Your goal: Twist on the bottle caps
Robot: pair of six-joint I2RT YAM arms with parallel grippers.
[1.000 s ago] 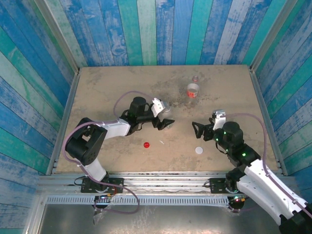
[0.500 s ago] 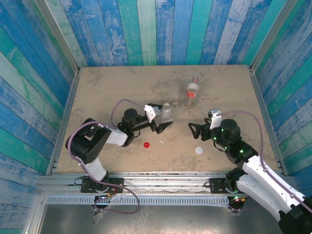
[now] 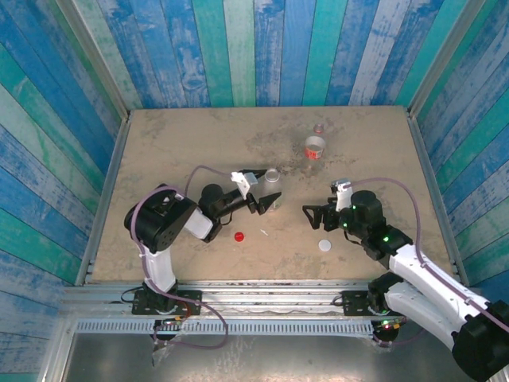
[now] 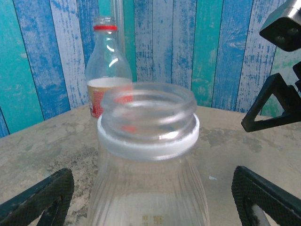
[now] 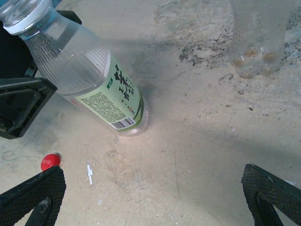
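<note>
Left hand [image 3: 262, 192] has eased back, wide astride the bare-necked green-label bottle [image 4: 148, 136]; red cap [image 3: 239, 236], white cap [image 3: 324, 245] yet to fetch.

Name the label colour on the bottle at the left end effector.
Green and white; the label shows best in the right wrist view.

The stained beige worktop [image 3: 175, 143] carries a clear plastic bottle with a red label [image 3: 316, 146] at upper centre and a clear plastic bottle with a green-white label [image 3: 272, 187] mid-frame. Lower down lie a small round red cap [image 3: 239, 236], a tiny white scrap [image 3: 263, 232] and a small round white cap [image 3: 324, 245].
</note>
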